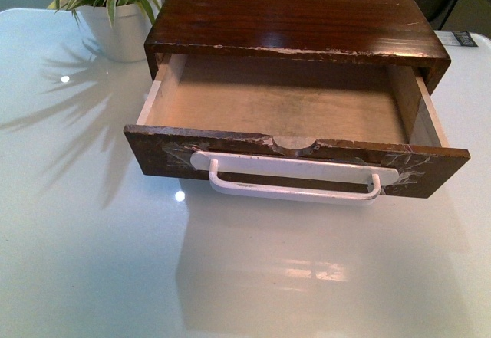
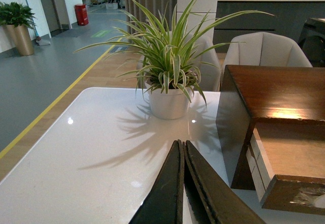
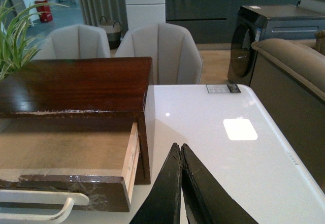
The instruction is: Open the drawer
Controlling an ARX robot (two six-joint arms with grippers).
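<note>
Both grippers are closed on nothing: the left gripper (image 2: 182, 148) sits left of the pulled-out drawer (image 1: 295, 135), the right gripper (image 3: 180, 150) to its right, neither touching it.

The front view looks down, close, onto the open drawer (image 1: 295, 123) on the table (image 1: 92, 261). The left wrist view faces its left flank and the spider plant (image 2: 170, 76); the right wrist view faces its right flank. All share the drawer.
</note>
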